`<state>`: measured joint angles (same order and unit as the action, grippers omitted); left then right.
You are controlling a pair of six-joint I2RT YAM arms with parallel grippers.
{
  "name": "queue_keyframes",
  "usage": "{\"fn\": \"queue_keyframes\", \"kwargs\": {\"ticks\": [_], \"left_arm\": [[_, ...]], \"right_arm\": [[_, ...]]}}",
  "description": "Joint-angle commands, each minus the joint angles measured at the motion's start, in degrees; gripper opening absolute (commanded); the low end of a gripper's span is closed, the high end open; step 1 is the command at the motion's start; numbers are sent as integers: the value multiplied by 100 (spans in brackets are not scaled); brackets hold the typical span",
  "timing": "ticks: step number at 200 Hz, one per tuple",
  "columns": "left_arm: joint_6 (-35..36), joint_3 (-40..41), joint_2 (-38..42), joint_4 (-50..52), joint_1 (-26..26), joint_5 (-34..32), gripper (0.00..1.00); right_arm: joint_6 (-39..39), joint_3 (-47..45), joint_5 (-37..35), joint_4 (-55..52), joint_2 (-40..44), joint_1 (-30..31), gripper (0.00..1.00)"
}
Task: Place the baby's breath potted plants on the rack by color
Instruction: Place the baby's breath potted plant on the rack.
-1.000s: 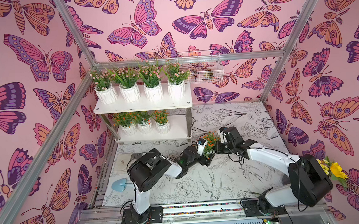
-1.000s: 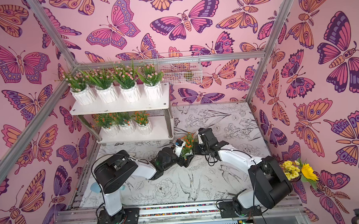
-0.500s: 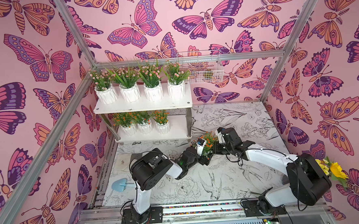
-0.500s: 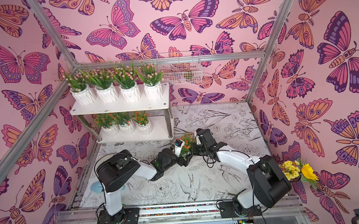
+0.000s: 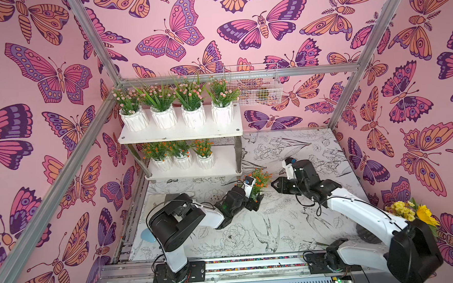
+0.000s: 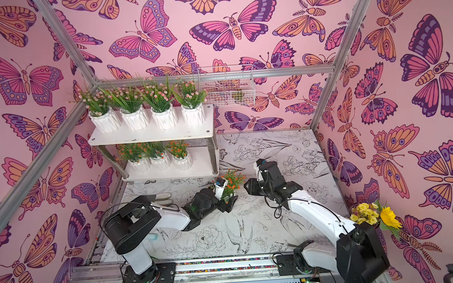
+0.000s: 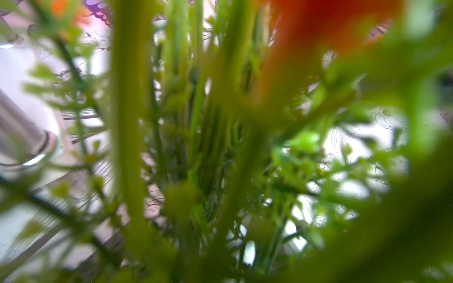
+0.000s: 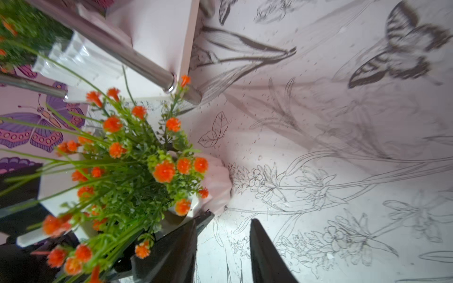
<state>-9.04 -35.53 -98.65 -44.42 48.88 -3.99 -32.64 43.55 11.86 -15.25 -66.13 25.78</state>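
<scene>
The left pincer [image 5: 253,198] gripped the orange-bloomed plant [image 5: 260,179] mid-tabletop. The right pincer [image 5: 275,185] hung beside it, jaws parted and empty.

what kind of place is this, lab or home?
Probably a staged robot test cell, not a home: aluminium frame, left arm and right arm on a base rail, rack of potted plants.

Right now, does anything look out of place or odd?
Nothing is spilled or broken. One orange plant is off the rack, in the left claw; its stems fill the left wrist view, blocking that camera. The right claw is open beside it.
</scene>
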Motion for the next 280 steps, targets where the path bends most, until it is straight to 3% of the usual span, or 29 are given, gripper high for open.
{"fn": "queue_keyframes", "kwargs": {"ticks": [1, 46, 118, 196, 280], "left_arm": [[155, 8, 591, 238, -118, -246, 70], [306, 9, 1330, 1070, -461, -433, 69], [368, 122, 1913, 1358, -1314, -437, 69], [274, -415, 1404, 1129, -2032, -216, 69], [113, -977, 644, 760, -2243, -58, 69]], "right_arm": [[153, -181, -294, -513, 383, -200, 39], [153, -467, -404, -580, 781, -365, 39], [144, -497, -368, -546, 729, -380, 39], [225, -354, -217, -699, 579, -381, 39], [254, -356, -218, -735, 575, -380, 39]]}}
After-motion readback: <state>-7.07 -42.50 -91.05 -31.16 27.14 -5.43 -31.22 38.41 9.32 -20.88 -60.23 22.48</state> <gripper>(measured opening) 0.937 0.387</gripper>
